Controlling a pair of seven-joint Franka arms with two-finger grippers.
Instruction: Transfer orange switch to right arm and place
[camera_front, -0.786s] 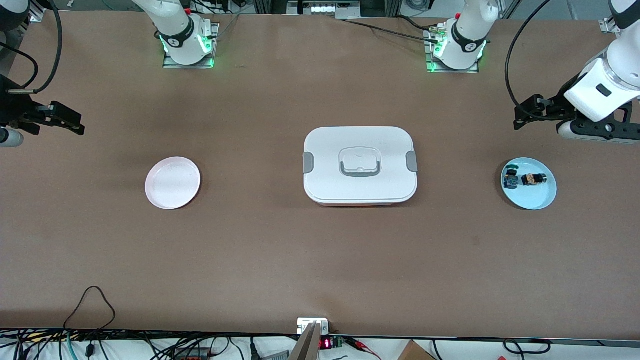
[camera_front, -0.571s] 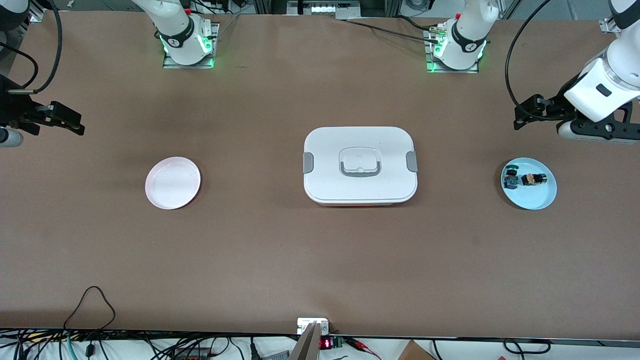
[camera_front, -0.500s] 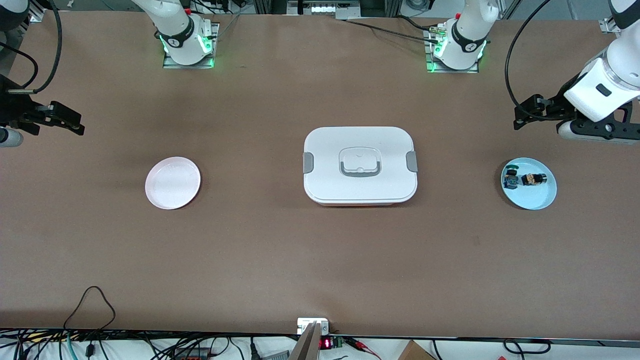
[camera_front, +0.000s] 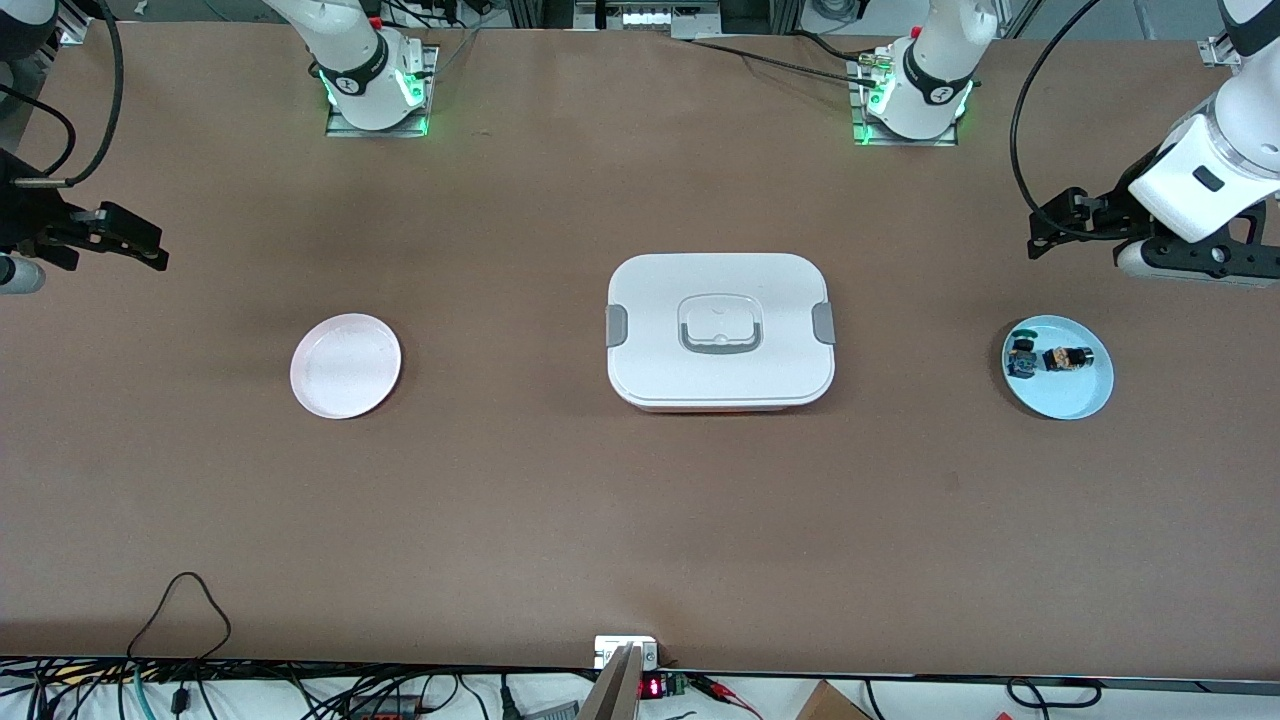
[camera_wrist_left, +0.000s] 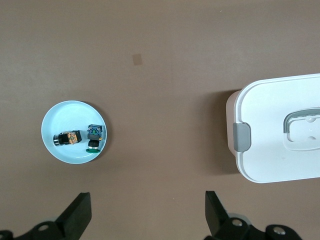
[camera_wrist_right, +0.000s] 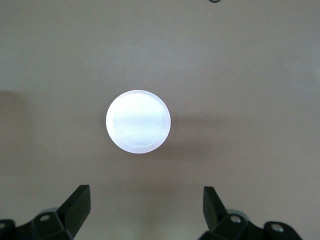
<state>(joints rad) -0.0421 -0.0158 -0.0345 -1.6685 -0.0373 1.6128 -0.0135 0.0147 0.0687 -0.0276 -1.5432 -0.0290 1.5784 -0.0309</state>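
Nothing on my surface (camera_front: 560, 520) has shifted since the earlier frame; my left arm has stayed still, while my right arm waits.

My surface is a broad brown top, with cables trailing along its edge nearest the front camera. At its middle sits the white lidded box (camera_front: 720, 330), grey latches at both ends and a grey handle on the lid.

My left end effector (camera_wrist_left: 145, 215) hangs in the air at the left arm's end, fingers spread wide and released, gripping nothing. Near it lies the light blue plate (camera_front: 1075, 400). My right end effector (camera_wrist_right: 145, 210) hovers at the right arm's end, fingers likewise wide apart and bare, with the pink plate (camera_front: 345, 365) lying near it.

On the blue plate rests the orange switch (camera_front: 1066, 358), lying on its side, just beside the teal-capped switch (camera_front: 1021, 356). Neither end effector touches either.
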